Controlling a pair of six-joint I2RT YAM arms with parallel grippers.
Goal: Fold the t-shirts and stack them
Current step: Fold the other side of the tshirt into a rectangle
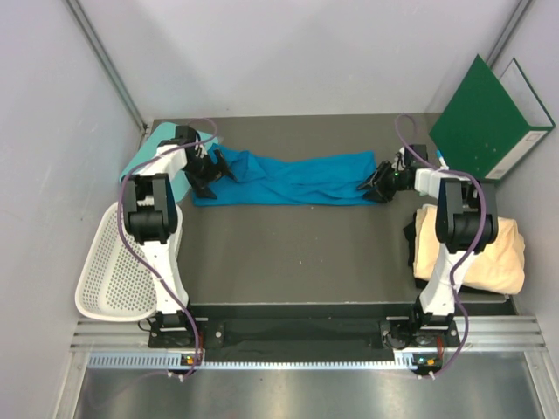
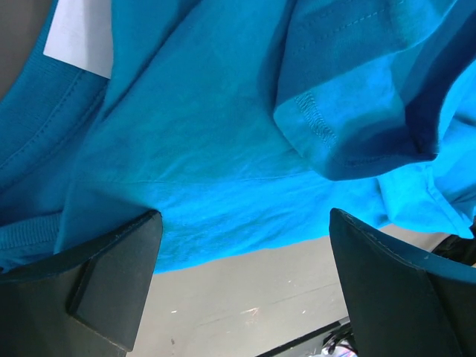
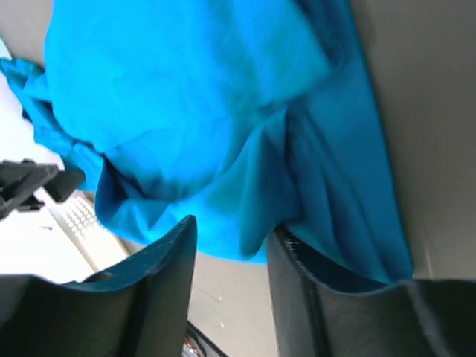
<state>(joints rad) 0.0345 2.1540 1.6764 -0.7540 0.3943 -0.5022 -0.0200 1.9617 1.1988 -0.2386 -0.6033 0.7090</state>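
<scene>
The bright blue t-shirt (image 1: 288, 179) lies stretched in a crumpled band across the back of the table. My left gripper (image 1: 210, 172) is at its left end, jaws wide open. In the left wrist view the shirt (image 2: 223, 134) fills the top, and bare table shows between the fingers of the left gripper (image 2: 244, 223). My right gripper (image 1: 380, 183) is at the shirt's right end. In the right wrist view it (image 3: 232, 227) is open with a narrower gap, and a fold of the shirt (image 3: 186, 97) stands between the fingers. The cream-yellow shirt (image 1: 476, 249) lies folded at the right.
A white mesh basket (image 1: 113, 271) leans off the left table edge. A teal board (image 1: 140, 161) lies under my left arm at the back left. A green binder (image 1: 489, 118) stands at the back right. Grey walls close in on both sides.
</scene>
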